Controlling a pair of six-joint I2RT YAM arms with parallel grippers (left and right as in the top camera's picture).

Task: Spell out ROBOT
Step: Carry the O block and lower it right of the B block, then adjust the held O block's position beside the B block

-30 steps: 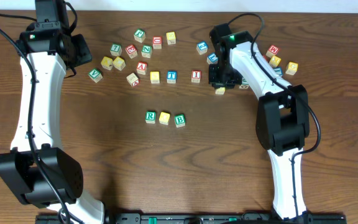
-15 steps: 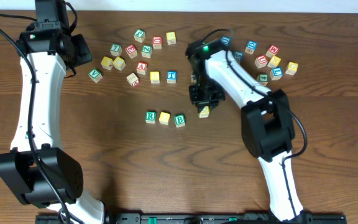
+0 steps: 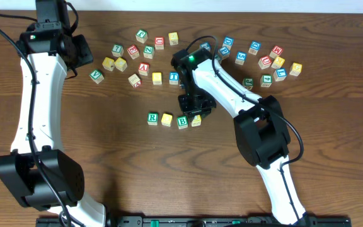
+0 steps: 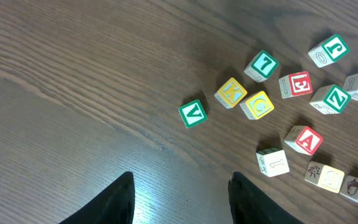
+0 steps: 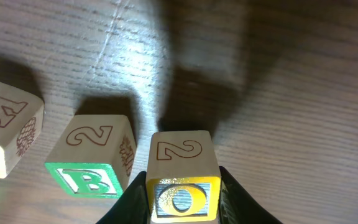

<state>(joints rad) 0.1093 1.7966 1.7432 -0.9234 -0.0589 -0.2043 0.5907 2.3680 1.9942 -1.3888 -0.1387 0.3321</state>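
Note:
A row of cubes lies mid-table: green R [image 3: 152,118], a yellow-faced cube [image 3: 167,119], green B [image 3: 182,122]. Right of B is a second yellow-faced cube [image 3: 196,120], its O face [image 5: 182,196] showing between the fingers of my right gripper [image 5: 182,202], which are opening to let it go. It stands level with the B cube [image 5: 92,162], a narrow gap between them. The blue T cube [image 3: 174,77] sits farther back, beside the right arm. My left gripper [image 4: 180,199] hangs open and empty over bare wood at the far left [image 3: 80,52].
Loose letter cubes are scattered along the back, left of centre [image 3: 144,50] and at the right [image 3: 270,60], the red A [image 3: 144,68] among them. In the left wrist view a green V cube [image 4: 193,113] and others lie ahead of the fingers.
My right arm has swung from the back right down to the row, carrying the yellow O cube to the spot right of B. The left arm has not moved.

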